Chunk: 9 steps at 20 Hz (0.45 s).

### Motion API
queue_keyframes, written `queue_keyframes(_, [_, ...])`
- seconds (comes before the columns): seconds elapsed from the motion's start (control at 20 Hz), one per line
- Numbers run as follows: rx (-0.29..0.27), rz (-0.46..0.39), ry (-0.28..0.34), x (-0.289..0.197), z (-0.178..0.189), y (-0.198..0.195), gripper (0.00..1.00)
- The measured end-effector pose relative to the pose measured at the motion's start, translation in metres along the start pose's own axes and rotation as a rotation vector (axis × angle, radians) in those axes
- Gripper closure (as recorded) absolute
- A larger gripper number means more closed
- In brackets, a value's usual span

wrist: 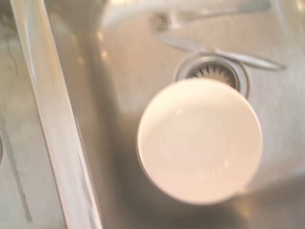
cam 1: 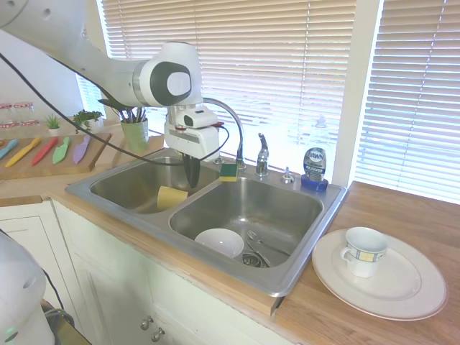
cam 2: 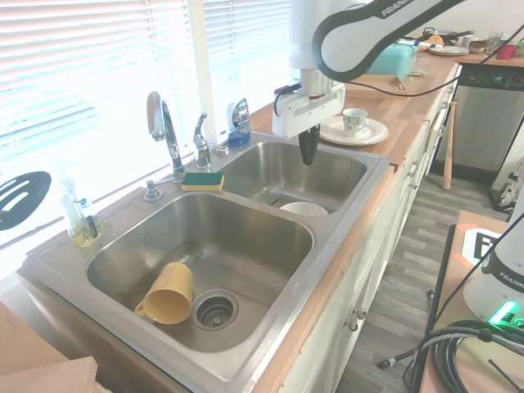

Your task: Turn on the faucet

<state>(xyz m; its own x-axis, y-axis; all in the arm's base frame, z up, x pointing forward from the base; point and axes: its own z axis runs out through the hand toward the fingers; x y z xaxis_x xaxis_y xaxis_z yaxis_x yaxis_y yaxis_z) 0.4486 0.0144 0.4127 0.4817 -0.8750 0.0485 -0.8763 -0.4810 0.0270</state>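
The faucet point(cam 1: 231, 126) stands at the far rim of the sink point(cam 1: 298, 269), its thin arched spout rising behind the divider between the two basins, and its short lever handle point(cam 1: 262, 147) sits just to the right of the spout, untouched as far as I can tell, with no water running. I have the gripper point(cam 1: 191, 180) hanging point-down over the sink near the divider, nearer to me than the handle and apart from it; its fingers look closed together with nothing between them (a narrow tip suits nudging a lever, I'd judge). A green-and-yellow sponge point(cam 1: 228, 171) lies on the divider by the spout's base, handy for washing. Below the wrist, a white bowl point(wrist: 200, 140) rests beside the drain point(wrist: 217, 71), and a yellow cup point(cam 2: 167, 293) lies tipped in the other basin.
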Motion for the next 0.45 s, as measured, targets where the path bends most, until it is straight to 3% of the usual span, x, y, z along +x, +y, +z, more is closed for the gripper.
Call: queue_keyframes(0.45, [-0.001, 0.014, -0.003, 0.0025, 0.0077, 0.0040, 0.00])
